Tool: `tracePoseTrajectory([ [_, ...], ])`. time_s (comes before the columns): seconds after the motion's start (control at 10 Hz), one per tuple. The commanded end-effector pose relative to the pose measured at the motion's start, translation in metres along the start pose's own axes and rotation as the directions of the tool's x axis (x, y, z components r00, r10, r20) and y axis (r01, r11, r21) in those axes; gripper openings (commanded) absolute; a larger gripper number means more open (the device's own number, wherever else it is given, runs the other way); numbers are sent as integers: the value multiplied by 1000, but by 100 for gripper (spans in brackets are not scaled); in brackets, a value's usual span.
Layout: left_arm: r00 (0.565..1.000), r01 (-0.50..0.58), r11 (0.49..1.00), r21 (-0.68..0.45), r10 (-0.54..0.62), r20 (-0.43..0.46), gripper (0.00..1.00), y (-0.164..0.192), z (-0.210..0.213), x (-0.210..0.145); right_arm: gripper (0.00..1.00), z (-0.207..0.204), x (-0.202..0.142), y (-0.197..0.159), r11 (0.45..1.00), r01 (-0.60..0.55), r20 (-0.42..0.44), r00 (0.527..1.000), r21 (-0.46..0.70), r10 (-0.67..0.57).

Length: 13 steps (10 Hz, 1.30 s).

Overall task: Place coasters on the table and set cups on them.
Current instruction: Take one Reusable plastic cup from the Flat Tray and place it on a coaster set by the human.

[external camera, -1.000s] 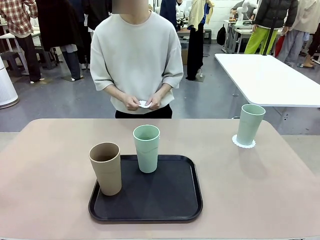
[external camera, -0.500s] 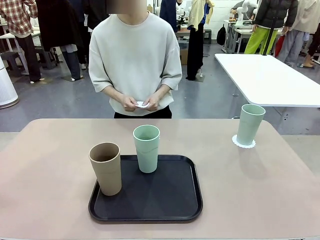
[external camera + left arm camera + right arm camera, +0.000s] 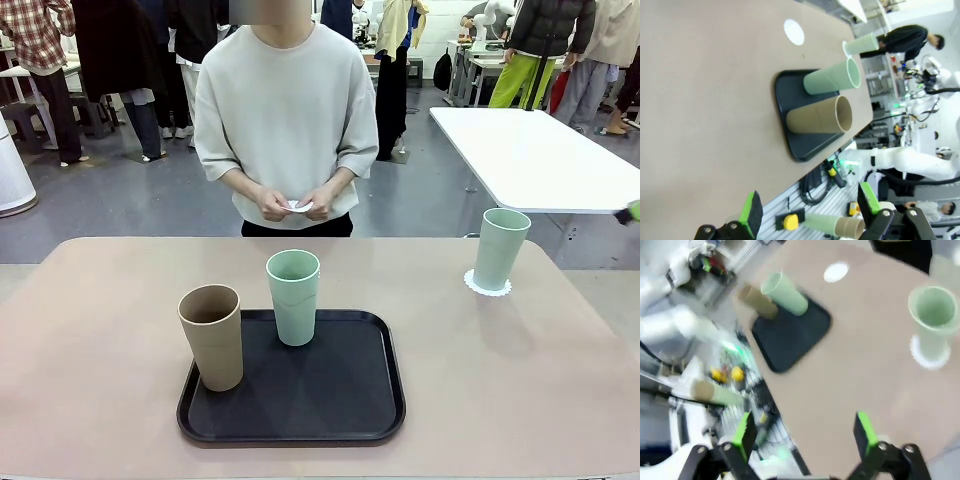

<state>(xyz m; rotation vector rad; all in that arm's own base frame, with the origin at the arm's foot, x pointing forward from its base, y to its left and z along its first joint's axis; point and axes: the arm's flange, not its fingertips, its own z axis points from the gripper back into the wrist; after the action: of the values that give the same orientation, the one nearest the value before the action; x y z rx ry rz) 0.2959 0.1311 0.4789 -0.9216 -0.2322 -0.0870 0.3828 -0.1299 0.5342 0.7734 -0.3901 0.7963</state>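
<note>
Cups: I see one mint cup [image 3: 500, 248] on a coaster [image 3: 487, 285] at right, and the second mint cup [image 3: 293, 297] and tan cup [image 3: 211, 337] on the black tray [image 3: 330, 400] at lower centre. The person's hands [image 3: 275, 205] pinch a white doily [image 3: 299, 206]. The fingers of my left gripper [image 3: 809, 202] and right gripper [image 3: 803, 431] are spread.

A tan cup [image 3: 212, 338] and a mint cup [image 3: 293, 297] stand on a black tray [image 3: 340, 392] mid-worktop [image 3: 90, 340]. Bare surface lies open on both sides. A third cup [image 3: 500, 248] stands far right; the gap between looks clear, though the right wrist view is blurred.
</note>
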Motion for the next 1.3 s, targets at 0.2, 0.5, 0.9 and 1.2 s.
tracePoseTrajectory([
  [0.2,1000,6,1000,-9,-6,10,100,0,1,0,100,-74,44,47,859,-501,-97,855,102,510],
  [0.5,1000,6,1000,-9,-6,10,100,0,1,0,100,-132,56,61,794,-601,-180,775,87,606],
  [0.9,1000,6,1000,-9,-6,10,100,0,1,0,100,-118,61,62,805,-581,-175,786,120,593],
  [1.2,1000,6,1000,-9,-6,10,100,0,1,0,100,-121,59,59,802,-588,-179,782,108,597],
])
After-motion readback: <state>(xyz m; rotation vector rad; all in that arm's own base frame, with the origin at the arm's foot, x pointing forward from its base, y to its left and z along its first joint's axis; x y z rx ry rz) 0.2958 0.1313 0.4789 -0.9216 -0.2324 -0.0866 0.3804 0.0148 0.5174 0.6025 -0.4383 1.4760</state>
